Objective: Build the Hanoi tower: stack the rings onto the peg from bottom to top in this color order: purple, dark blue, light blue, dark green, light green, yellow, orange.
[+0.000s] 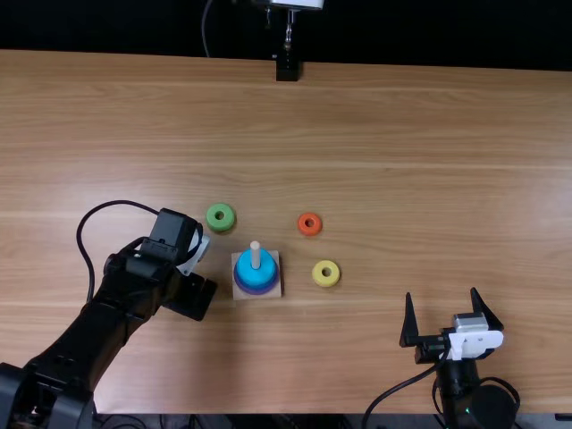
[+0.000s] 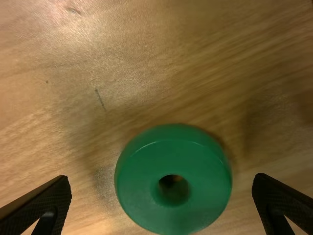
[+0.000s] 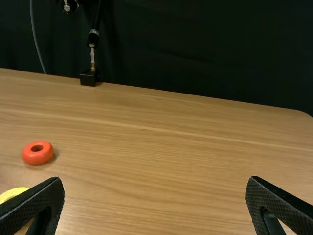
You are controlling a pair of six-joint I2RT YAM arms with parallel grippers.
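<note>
Left gripper (image 1: 194, 256) stands wide, its 2 fingers on either side of a dark green ring (image 2: 171, 215) lying flat on the table (image 1: 402, 179). Ring is smooth, rounded at the rim, with a round centre hole. Peg (image 1: 256, 254) carries a light blue ring (image 1: 256, 272) above a purple ring (image 1: 256, 290); a dark blue layer between them may be present but cannot be confirmed. Right gripper (image 1: 441, 292) is wide. Yellow ring (image 1: 326, 273) is cut off at the right wrist view's edge and partly covered by a finger.
</note>
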